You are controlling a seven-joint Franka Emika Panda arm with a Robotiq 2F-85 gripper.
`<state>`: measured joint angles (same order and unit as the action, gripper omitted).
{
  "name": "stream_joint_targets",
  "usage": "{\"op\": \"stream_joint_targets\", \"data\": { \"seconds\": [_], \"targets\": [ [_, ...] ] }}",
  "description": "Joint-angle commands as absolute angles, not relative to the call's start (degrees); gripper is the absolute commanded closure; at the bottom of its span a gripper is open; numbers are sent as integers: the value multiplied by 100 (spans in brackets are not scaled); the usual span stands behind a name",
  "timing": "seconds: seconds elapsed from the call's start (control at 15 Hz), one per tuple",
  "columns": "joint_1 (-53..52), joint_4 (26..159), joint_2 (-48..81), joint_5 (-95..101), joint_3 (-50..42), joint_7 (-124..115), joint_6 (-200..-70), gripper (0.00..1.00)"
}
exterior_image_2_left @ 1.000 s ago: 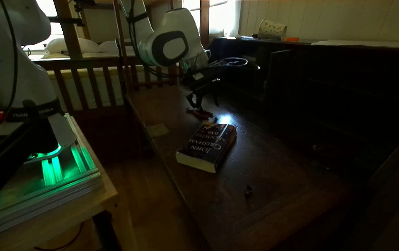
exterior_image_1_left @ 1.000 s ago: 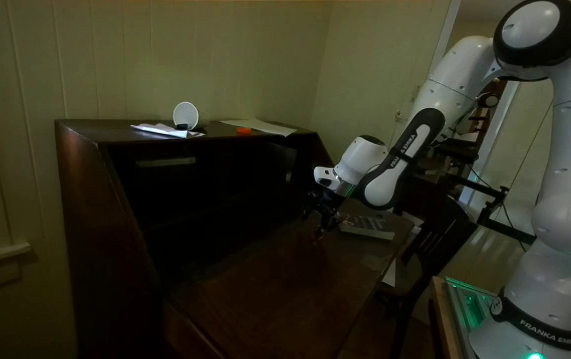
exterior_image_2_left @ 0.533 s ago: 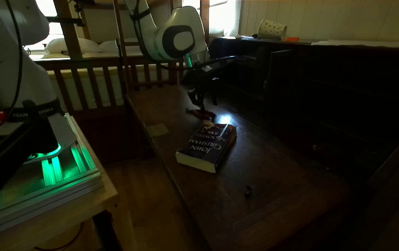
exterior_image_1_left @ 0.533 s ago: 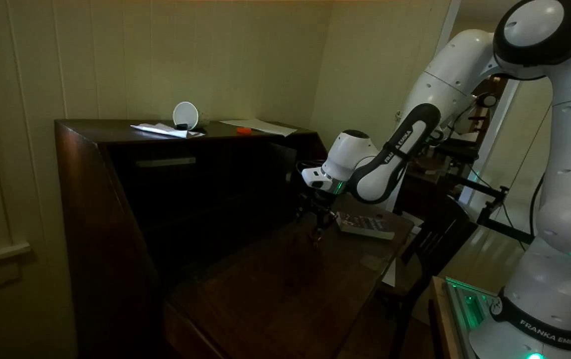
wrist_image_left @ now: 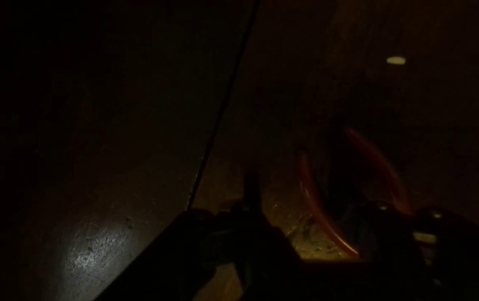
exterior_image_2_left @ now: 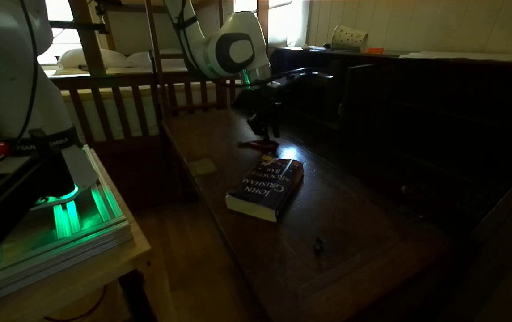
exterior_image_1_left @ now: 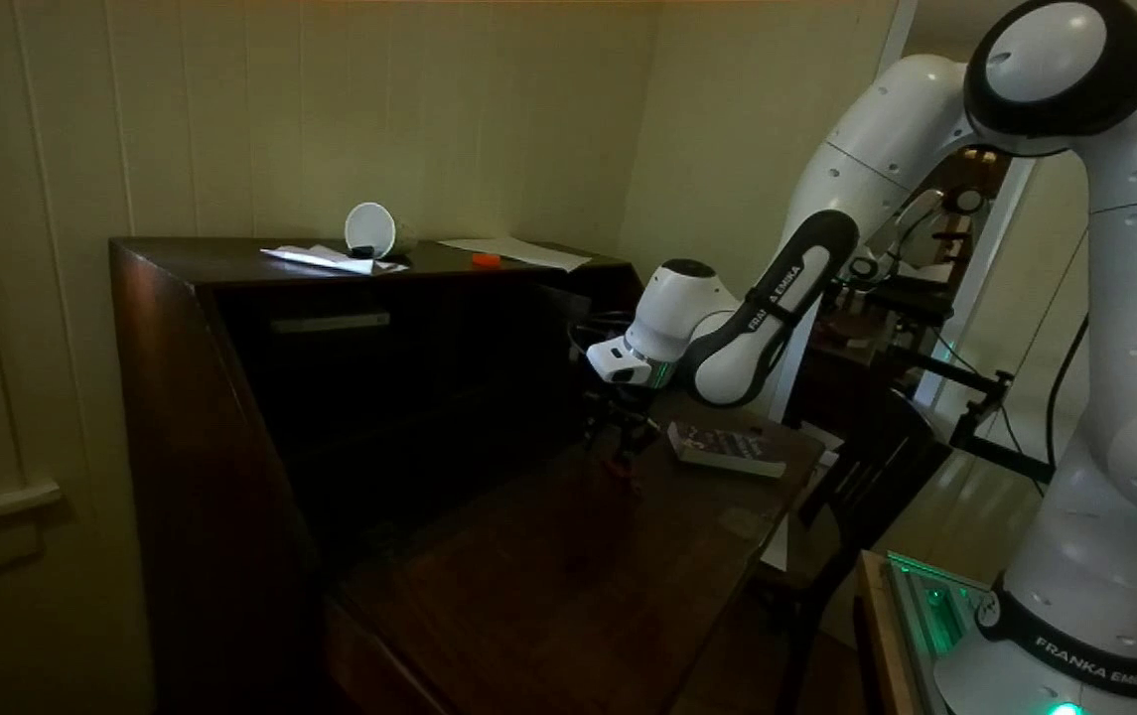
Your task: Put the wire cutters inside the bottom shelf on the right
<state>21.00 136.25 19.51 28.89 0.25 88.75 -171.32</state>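
dim panelled walls (exterior_image_1_left: pixel 489 129) back the dark wooden cabinet (exterior_image_1_left: pixel 159 427), its shelves (exterior_image_2_left: pixel 439 115) lost in shadow; an orange item (exterior_image_1_left: pixel 486 260) rests on top. on the bench (exterior_image_2_left: pixel 349 214) before it, your red-handled wire cutters (exterior_image_2_left: pixel 259 144) lie near a book (exterior_image_2_left: pixel 262 188), well apart from a small dark object (exterior_image_2_left: pixel 318 245). your gripper (exterior_image_2_left: pixel 270 133) hangs over them, fingers (wrist_image_left: pixel 252 190) apart; in the wrist view one red handle (wrist_image_left: pixel 318 209) shows between them. you can't tell whether they touch it.
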Motion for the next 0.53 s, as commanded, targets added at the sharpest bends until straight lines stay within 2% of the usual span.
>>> {"op": "stream_joint_targets", "data": {
  "seconds": [0.0,0.07,0.13,0.2,0.4,0.47],
  "targets": [
    [1930,13493,2124,2696,-99,9368,-17067,51],
    [1944,13505,2129,2649,-87,9466,-17067,57],
    [1944,13510,2132,2624,-89,9530,-17068,76],
    [1949,13517,2137,2592,-87,9606,-17067,79],
    [1958,13519,2136,2507,-83,9740,-17066,100],
    [1949,13518,2126,2480,-94,9773,-17061,100]
  ]
}}
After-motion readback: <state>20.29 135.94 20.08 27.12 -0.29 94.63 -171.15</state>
